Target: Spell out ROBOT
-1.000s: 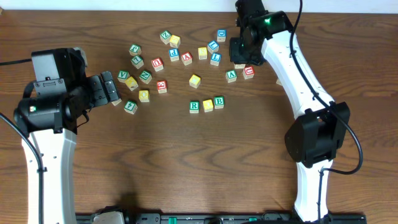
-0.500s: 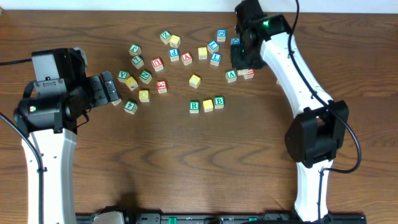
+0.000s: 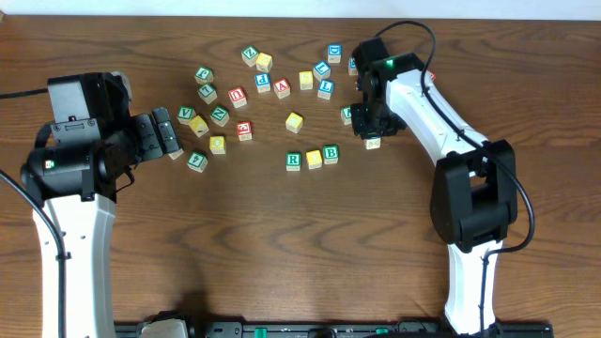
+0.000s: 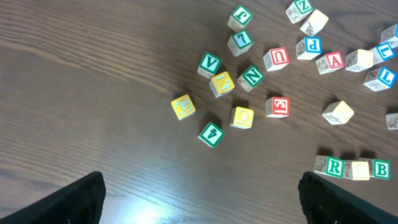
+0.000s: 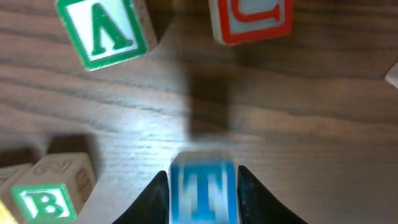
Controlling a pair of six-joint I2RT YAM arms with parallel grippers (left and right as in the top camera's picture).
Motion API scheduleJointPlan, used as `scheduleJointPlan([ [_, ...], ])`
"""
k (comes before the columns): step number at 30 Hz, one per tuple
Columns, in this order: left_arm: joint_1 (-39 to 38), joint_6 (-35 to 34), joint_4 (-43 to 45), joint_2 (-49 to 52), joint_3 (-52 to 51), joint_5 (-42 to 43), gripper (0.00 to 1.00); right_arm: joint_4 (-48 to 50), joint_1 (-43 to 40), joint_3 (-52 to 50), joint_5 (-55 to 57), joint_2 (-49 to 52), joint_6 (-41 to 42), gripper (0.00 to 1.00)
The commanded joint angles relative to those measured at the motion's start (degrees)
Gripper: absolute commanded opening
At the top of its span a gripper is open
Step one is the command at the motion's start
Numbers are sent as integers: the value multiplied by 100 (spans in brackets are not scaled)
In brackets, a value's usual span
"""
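Near the B block point(image 3: 331, 154), the right gripper point(image 5: 203, 186) pinches a blue letter block point(image 5: 203, 194), likely to extend the word; the left gripper point(image 4: 211, 202) hangs spread, idle.

Right wrist: blue block point(image 5: 203, 186) at 6 o'clock is blurred and cropped by the bottom edge. Its letter looks like T, not certain. Right gripper point(image 5: 203, 193) fingers point(image 5: 155, 199) are cropped there too. Green block point(image 5: 102, 28) at 11 and red block point(image 5: 252, 15) at 12 are cut by the top edge, red letter unreadable. B block point(image 5: 43, 199) at 8 is clipped.
Overhead: the arm covers most of the blue block.
Left wrist: left gripper point(image 4: 202, 199) shows fingertips point(image 4: 74, 199) only, at 7 and 5. Edge block point(image 4: 392, 121) at 3 is cut off.
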Motion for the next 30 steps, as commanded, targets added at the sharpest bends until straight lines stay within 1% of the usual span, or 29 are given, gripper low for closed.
scheduleJointPlan([
  [1,31,-50,-13,15,144,-33,98,162,-116,-175,179,28,-55,31],
  [6,31,-50,-13,15,144,-33,98,492,-153,-400,177,28,-57,31],
  [14,31,-50,-13,15,144,-33,98,610,-160,-225,107,22,-55,33],
  [17,31,-50,-13,15,144,-33,98,553,-160,0,42,-39,-55,35],
  [24,31,-50,-13,15,144,-35,98,190,-190,920,-26,-103,-42,44],
  [30,31,-50,-13,15,144,-33,98,116,-343,1405,-24,-103,210,51],
])
